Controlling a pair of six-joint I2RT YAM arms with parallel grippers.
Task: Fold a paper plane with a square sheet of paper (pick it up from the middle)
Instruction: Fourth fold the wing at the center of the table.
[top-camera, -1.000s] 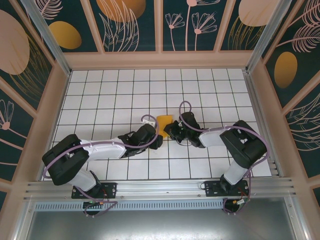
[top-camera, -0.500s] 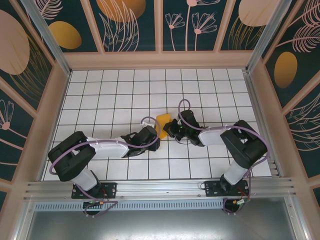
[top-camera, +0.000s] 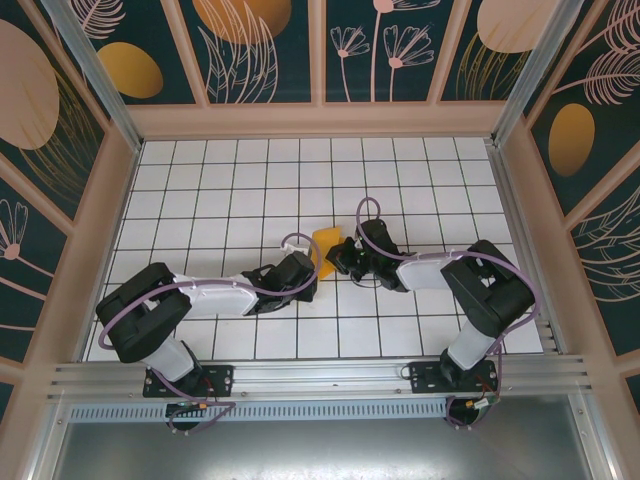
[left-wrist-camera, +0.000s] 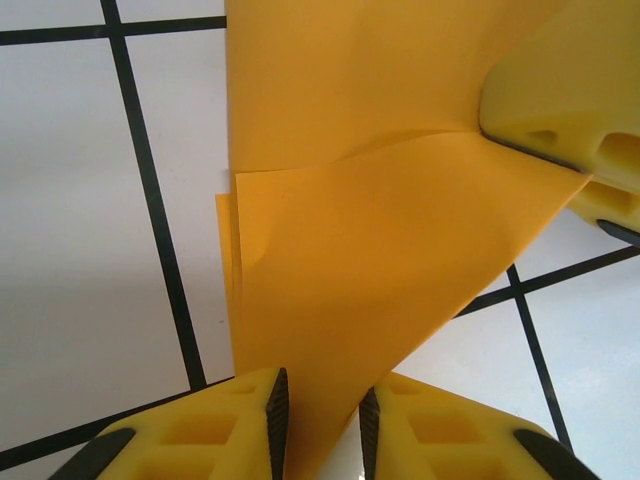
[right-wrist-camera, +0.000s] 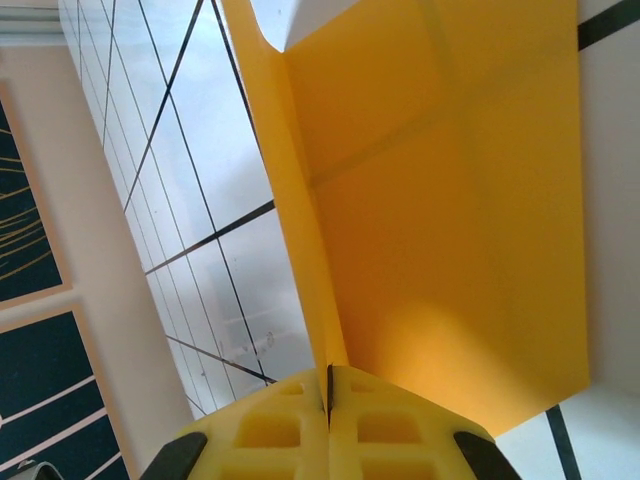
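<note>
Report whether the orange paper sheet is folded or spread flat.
Folded: the sheet shows overlapping layers and a diagonal flap edge in the left wrist view.

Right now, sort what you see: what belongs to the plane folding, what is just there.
For the job: sheet of paper, partly folded; left tool, jaws either side of its edge; right tool, shut on it.
Just there: tiled table; wall panels.

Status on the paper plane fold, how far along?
Early. Done: the sheet of paper is creased, with layered flaps. In hand: right gripper is shut on one edge; left gripper straddles a flap, jaws slightly apart. Left: no pointed dart shape yet, so most folds likely remain.
</note>
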